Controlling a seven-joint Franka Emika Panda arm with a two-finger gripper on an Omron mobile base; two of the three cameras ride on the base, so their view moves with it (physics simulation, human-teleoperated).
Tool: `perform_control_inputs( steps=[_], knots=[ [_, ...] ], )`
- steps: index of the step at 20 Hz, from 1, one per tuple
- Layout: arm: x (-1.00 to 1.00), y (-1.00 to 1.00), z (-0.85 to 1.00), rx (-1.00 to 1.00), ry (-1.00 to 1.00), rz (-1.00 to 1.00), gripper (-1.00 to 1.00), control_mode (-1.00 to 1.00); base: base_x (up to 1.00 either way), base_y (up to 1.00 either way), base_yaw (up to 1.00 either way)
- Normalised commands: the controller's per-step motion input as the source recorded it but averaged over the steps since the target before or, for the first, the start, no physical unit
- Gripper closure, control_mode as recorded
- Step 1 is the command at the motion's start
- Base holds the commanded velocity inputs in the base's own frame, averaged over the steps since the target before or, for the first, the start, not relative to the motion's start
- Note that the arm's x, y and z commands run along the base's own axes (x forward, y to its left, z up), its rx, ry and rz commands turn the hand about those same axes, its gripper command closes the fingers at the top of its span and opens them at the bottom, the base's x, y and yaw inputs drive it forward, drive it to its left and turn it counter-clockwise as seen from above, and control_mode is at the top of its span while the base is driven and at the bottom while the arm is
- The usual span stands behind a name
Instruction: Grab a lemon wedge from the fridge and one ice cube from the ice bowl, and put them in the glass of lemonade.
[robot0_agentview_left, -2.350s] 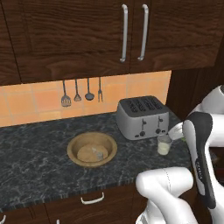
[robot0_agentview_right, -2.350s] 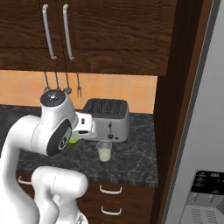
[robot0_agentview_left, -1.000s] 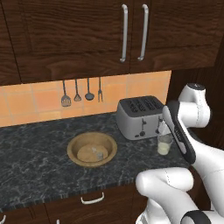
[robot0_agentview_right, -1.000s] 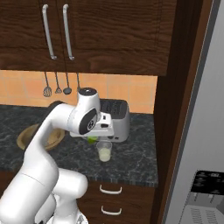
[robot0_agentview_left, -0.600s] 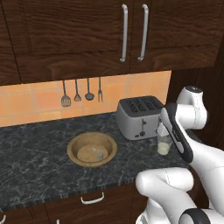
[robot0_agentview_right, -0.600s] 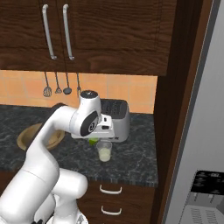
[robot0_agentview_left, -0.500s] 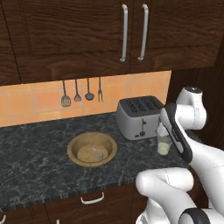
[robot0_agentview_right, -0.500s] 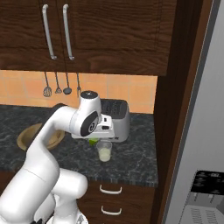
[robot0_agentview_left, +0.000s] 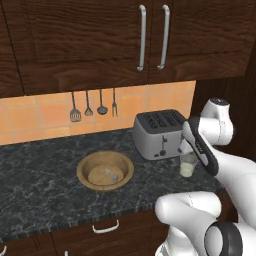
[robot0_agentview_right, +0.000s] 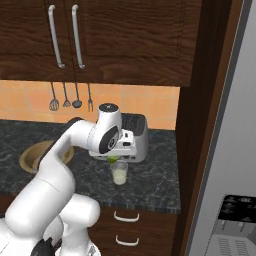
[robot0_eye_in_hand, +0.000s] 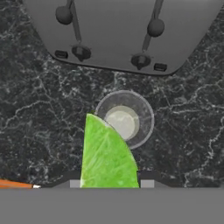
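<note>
At centre frame, the gripper (robot0_agentview_right: 116, 159), clamped on the wedge (robot0_eye_in_hand: 107, 157), hangs above the glass (robot0_agentview_right: 119, 173) before the toaster (robot0_agentview_left: 159, 133).

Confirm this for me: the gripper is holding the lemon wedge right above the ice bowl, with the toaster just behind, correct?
Not quite. The gripper holds the lemon wedge above the glass of lemonade, not the ice bowl, which sits further along the counter. The hand view shows the wedge over the glass, and the toaster is just behind, as you said.

The glass of lemonade (robot0_agentview_left: 188, 165) stands before the toaster (robot0_agentview_left: 159, 133), ice bowl (robot0_agentview_left: 105, 170) leftward.
</note>
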Motion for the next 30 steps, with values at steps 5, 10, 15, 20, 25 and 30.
perform_control_inputs(
  steps=[5,10,15,20,25,30],
  knots=[
    [0.29,-0.01,-0.04,0.00,0.03,0.01,1.00,-1.00,0.00,0.00,0.00],
    [0.19,-0.01,-0.01,0.01,0.03,0.06,1.00,-1.00,0.00,0.00,0.00],
    [0.19,-0.16,-0.05,0.03,0.00,0.02,1.00,-1.00,0.00,0.00,0.00],
    [0.08,-0.14,0.00,0.02,0.00,0.00,1.00,-1.00,0.00,0.00,0.00],
    [0.13,0.00,-0.04,0.00,0.00,0.00,1.00,-1.00,0.00,0.00,0.00],
    [0.10,0.00,-0.27,0.01,0.00,0.00,1.00,-1.00,0.00,0.00,0.00]
  ],
)
